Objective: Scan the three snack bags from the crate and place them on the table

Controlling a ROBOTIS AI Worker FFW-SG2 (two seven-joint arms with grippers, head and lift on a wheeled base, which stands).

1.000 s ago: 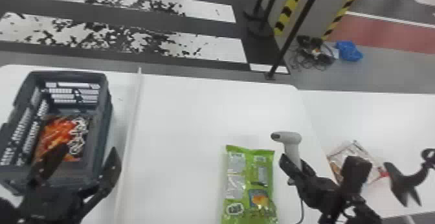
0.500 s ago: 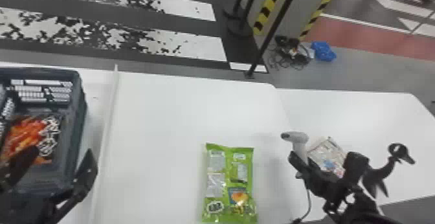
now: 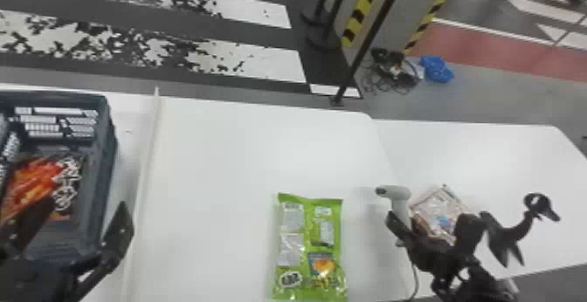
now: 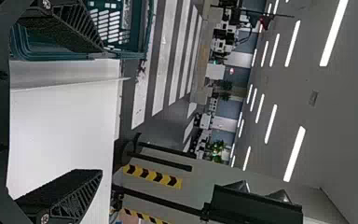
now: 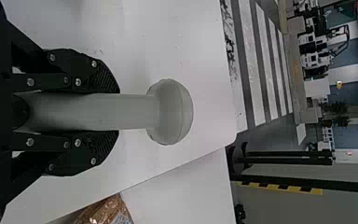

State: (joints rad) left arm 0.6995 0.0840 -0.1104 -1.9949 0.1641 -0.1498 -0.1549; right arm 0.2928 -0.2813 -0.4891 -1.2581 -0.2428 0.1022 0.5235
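- Green snack bag (image 3: pixel 310 244): flat on the table (image 3: pixel 227 157), between my two sets of jaws, touching neither.
- Just changed: my right gripper (image 5: pixel 119 112) and its barcode scanner (image 3: pixel 395 192) shifted right, away from the green bag; the head view swung right too. Probably means that bag's scan is over or paused; no scan result visible.
- Right jaws: pinching the scanner's handle from both sides, head out past my fingertips.
- Red-orange snack bag (image 3: pixel 32 183): in the crate (image 3: pixel 111 148), ahead of my left jaws, partly behind one finger. Likely last to do.
- Left gripper (image 3: pixel 87 203): spread wide, nothing between, at the crate's near side; same spot against the crate as before.
- Third snack bag (image 3: pixel 441 211): on the second table (image 3: pixel 480 157), beyond my right jaws. Probably handled already.
- Next, my guess: clear the green bag, then left jaws go into the crate.
- In the way: crate wall beside my left fingers, thin white divider (image 3: pixel 144 161) between left jaws and green bag, scanner cable (image 3: pixel 415 279) trailing below right jaws; could snag.
- Black curved piece with a ring (image 3: pixel 519 231): right of my right jaws, can't tell what.
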